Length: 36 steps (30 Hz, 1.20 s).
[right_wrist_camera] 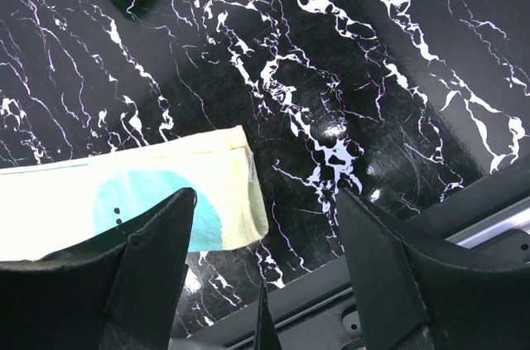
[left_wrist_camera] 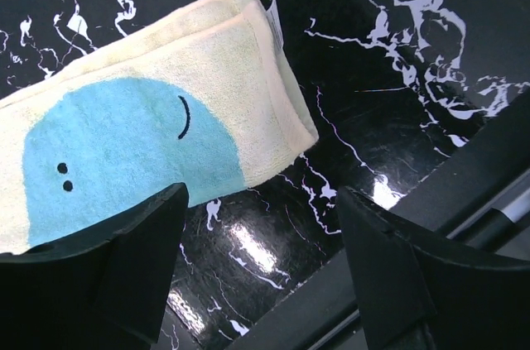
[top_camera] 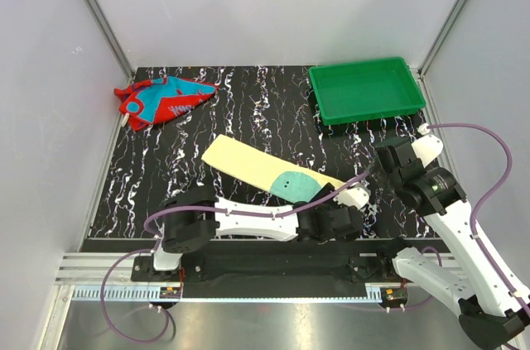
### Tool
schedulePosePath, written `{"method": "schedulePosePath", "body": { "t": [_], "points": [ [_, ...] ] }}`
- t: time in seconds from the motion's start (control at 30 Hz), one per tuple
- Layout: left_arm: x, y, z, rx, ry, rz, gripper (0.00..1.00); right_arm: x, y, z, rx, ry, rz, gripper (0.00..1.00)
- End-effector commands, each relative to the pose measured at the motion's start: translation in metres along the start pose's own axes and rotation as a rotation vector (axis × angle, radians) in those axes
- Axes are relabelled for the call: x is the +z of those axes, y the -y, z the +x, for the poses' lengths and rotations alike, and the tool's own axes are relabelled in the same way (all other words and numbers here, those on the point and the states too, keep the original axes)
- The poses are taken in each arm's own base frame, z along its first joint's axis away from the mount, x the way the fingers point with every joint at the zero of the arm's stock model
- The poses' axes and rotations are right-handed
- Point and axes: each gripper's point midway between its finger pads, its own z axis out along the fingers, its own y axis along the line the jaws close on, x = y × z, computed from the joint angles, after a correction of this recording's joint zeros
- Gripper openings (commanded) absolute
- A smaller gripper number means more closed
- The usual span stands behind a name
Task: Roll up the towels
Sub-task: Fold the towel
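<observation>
Overhead, two towels lie on the black marbled table [top_camera: 248, 110]. The pale yellow towel [top_camera: 257, 166], folded into a long strip, runs diagonally just ahead of the arms. The red towel [top_camera: 161, 99] sits crumpled at the far left corner, well apart from it. One green tray [top_camera: 373, 112] stands far right (no part of this job).

From the left wrist, the left gripper [left_wrist_camera: 261, 197] hangs open and empty over the strip's teal-patched end.

From the right wrist, the right gripper [right_wrist_camera: 265, 194] is likewise spread wide, holding nothing, near that same end.

My worry is that two grippers crowding one corner may collide. A pinch catching only the top layer could also let the fold slide apart, starting the roll crooked.
</observation>
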Motion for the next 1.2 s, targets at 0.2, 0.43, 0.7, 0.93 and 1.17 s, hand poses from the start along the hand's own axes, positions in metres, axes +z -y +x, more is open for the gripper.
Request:
{"method": "schedulePosePath", "body": {
  "t": [0.2,0.43,0.7,0.93,1.17],
  "points": [
    [0.023,0.024,-0.003,0.033,0.016,0.059,0.74,-0.003,0.008,-0.011,0.01,0.055,0.028,0.79],
    [0.035,0.035,0.005,0.044,0.004,0.08,0.7,-0.002,0.009,-0.011,0.016,0.059,0.033,0.79],
    [0.052,0.043,0.014,0.062,-0.023,0.064,0.64,-0.003,0.009,-0.011,0.017,0.062,0.033,0.8],
    [0.067,0.041,0.025,0.074,-0.062,0.023,0.6,-0.003,0.009,-0.011,0.016,0.062,0.03,0.8],
    [0.075,0.038,0.034,0.063,-0.09,0.016,0.35,-0.003,0.009,-0.011,0.016,0.061,0.026,0.81]
  ]
}}
